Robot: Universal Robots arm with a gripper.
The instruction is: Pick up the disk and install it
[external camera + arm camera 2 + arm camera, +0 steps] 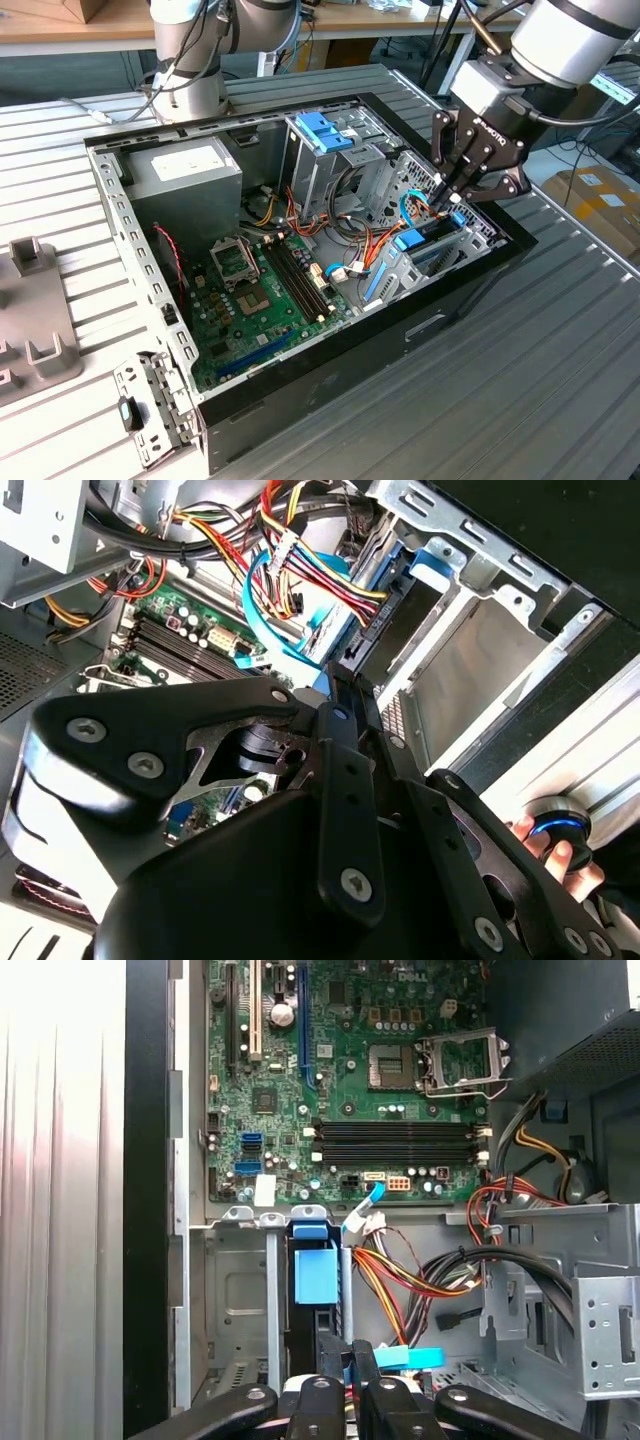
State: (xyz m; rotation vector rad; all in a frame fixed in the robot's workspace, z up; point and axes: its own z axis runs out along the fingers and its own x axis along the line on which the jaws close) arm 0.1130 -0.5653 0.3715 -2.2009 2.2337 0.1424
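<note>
- Your gripper [452,200] is down inside the open computer case [300,390], at the drive bay along the case wall nearest the desk [520,400] edge on the exterior view's right.
- The disk [312,1290] stands on edge in that bay, its blue carrier facing up; in the exterior view it shows as a blue-framed slab [420,250] just below the gripper.
- In the first wrist view the fingers sit close together on the carrier's upper end. Treat the gripper as nearly shut against the disk, not round it, though the contact itself is partly hidden.
- The disk looks partly seated in the bay, so judge the install as well along but not confirmed.
- Expect the disk to be stiff, fairly dense and shock-sensitive; the plastic carrier rails will flex a little.
- Hold by the carrier's rails or end tab, not the drive's flat faces.
- Mind the blue data cable [262,630] and the coloured power wires [400,1280] lying just beside the bay; they could snag.
</note>
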